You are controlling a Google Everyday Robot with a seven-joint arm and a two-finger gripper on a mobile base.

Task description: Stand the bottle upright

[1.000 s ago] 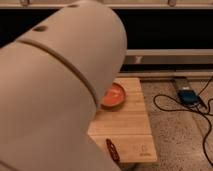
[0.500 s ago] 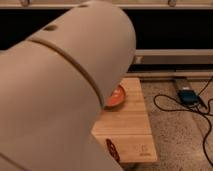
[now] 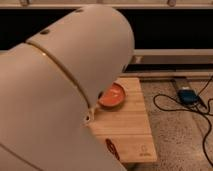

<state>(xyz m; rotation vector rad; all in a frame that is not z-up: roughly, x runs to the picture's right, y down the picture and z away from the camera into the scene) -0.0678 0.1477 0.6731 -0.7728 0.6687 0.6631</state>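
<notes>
The bottle is hidden from view. My own arm (image 3: 55, 95), a large cream-white cylinder with a seam across it, fills the left and middle of the camera view and blocks most of the table. The gripper is mostly hidden behind the arm. On the visible part of the wooden table (image 3: 132, 130) sits an orange-red bowl (image 3: 113, 96), partly covered by the arm.
A small dark red object (image 3: 111, 148) lies near the table's front edge by the arm. A blue box (image 3: 187, 95) with black cables (image 3: 170, 106) lies on the speckled floor to the right. A dark wall unit with a pale ledge runs behind.
My arm has moved across the view, still covering much of the table and part of the bowl.
</notes>
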